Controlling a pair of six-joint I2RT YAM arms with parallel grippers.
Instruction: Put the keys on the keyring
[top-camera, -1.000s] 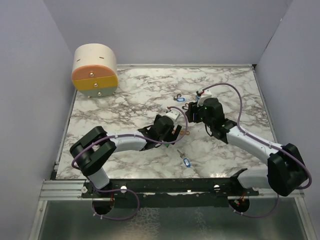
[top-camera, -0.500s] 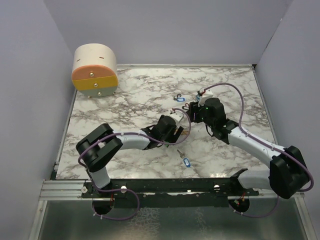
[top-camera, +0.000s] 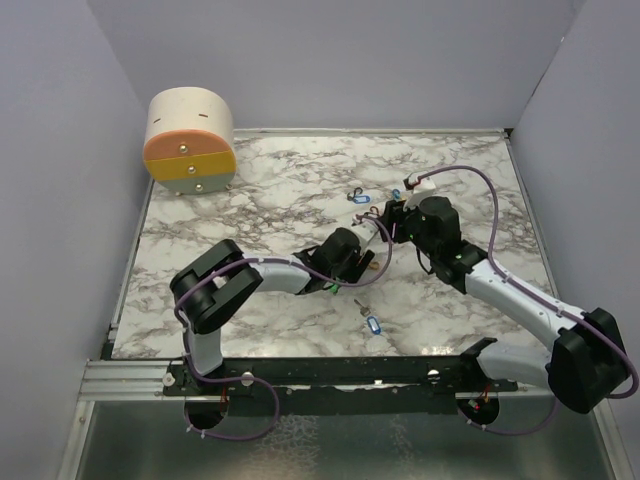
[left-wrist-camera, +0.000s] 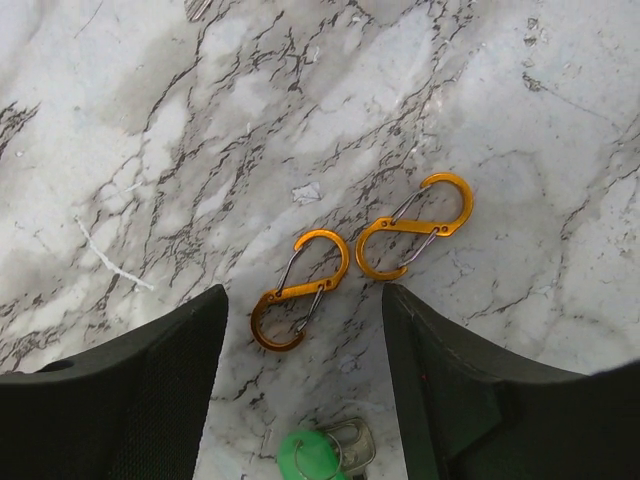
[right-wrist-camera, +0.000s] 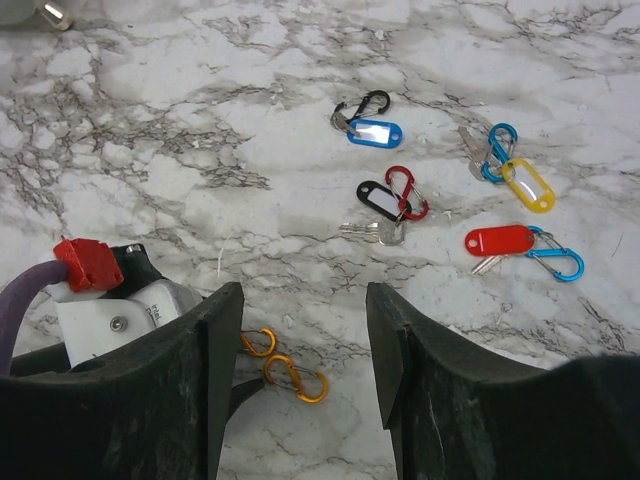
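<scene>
Left claw (left-wrist-camera: 302, 335) spread wide around two orange clips (left-wrist-camera: 300, 291), green key (left-wrist-camera: 312, 458) just beside, right claw (right-wrist-camera: 303, 300) released

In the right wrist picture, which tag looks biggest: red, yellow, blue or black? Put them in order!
Largest: red tag and yellow tag, about alike.
Next: blue tag.
Smallest, only just: black tag.

L claw (top-camera: 366, 262) moved right.

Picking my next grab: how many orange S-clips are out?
2. The nearer orange clip and the farther orange clip lie side by side on the table. Others may hide under the arms.
</scene>
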